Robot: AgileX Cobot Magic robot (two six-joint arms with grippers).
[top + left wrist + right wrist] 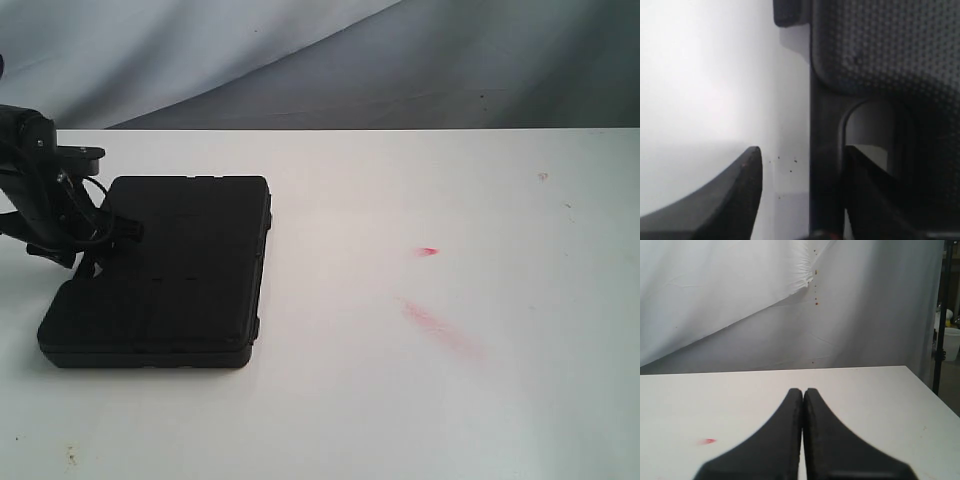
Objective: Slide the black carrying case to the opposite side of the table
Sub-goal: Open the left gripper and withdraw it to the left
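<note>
The black case [170, 270] lies flat on the white table [400, 400] at its left side. My left gripper [112, 234] is at the case's left edge, at the handle. In the left wrist view the left gripper [802, 150] is open and straddles the handle bar [826, 165] of the case [880, 50]. One finger [865, 190] sits in the handle slot. The other finger [747, 190] is outside over the table [700, 75], with a gap to the bar. My right gripper [803, 390] is shut and empty above the table [880, 400]; the exterior view does not show it.
Red smears [427, 251] [440, 328] mark the table right of the case; one red smear [707, 441] shows in the right wrist view. A grey cloth backdrop [300, 60] hangs behind the table. A black pole [939, 315] and white bucket [952, 342] stand beyond the table edge.
</note>
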